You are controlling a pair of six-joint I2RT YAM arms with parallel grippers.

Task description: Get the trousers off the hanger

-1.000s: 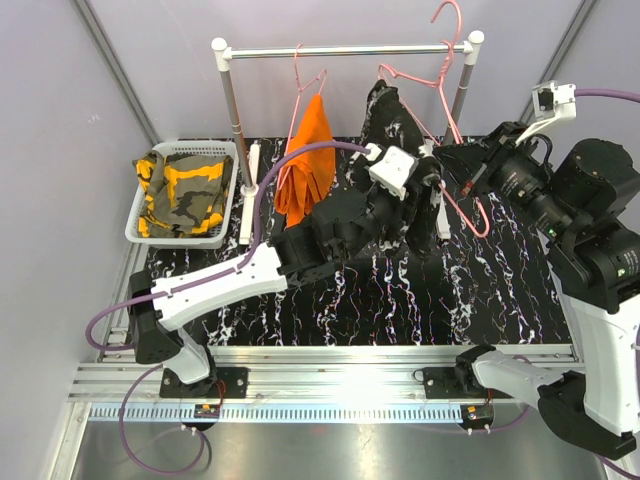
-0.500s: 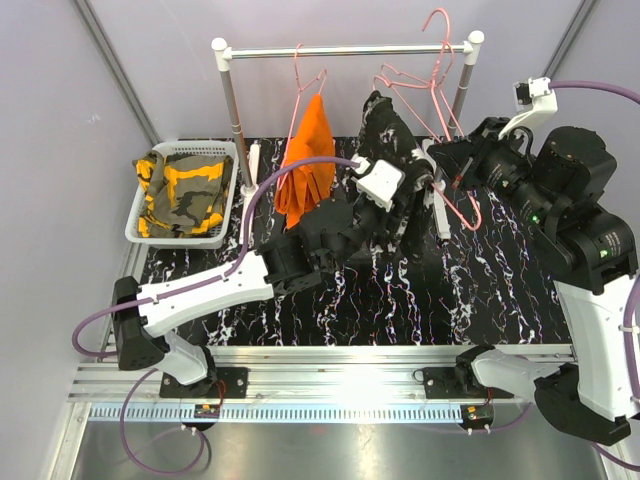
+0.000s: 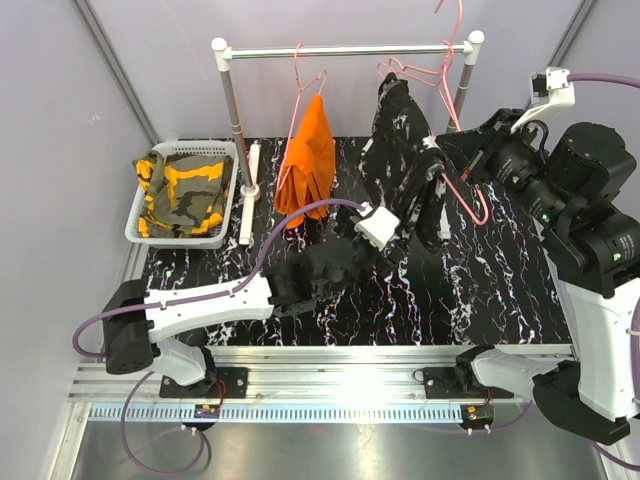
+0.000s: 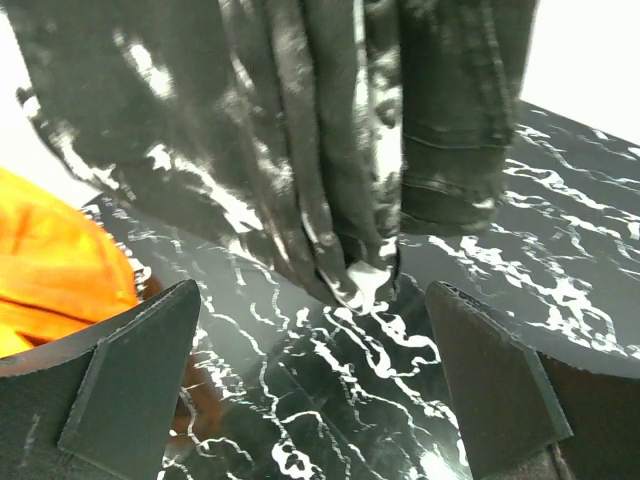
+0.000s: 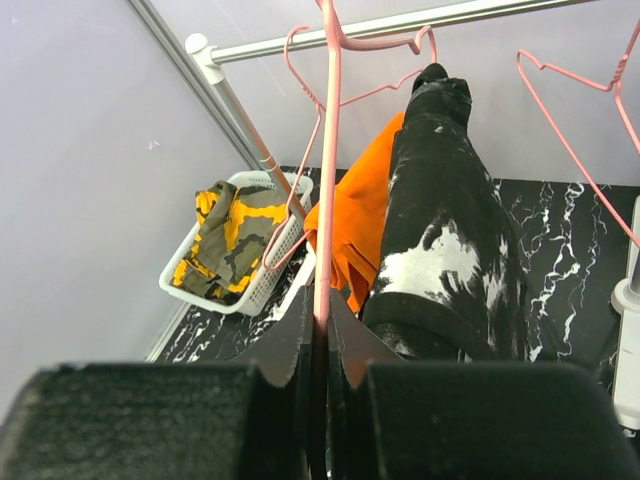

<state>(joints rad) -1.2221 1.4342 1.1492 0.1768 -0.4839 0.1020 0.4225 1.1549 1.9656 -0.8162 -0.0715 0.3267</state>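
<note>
My left gripper (image 4: pixel 310 300) stood wide apart and empty, just before the black trousers (image 4: pixel 330 150) hanging below the rail (image 3: pixel 350 49). My right gripper (image 5: pixel 320 315) was clamped on a pink hanger (image 5: pixel 326 150). Orange trousers (image 3: pixel 310 160) hung below the rail, and olive trousers (image 3: pixel 185 190) lay in a basket (image 3: pixel 135 235) left of it.

Left arm (image 3: pixel 210 298) and right arm (image 3: pixel 600 340) in white shells over black joints, purple cables (image 3: pixel 290 222) trailing from each, white wrist camera housing (image 3: pixel 378 226), left gripper (image 4: pixel 312 300) with matte black wedge fingers (image 4: pixel 130 385)
</note>
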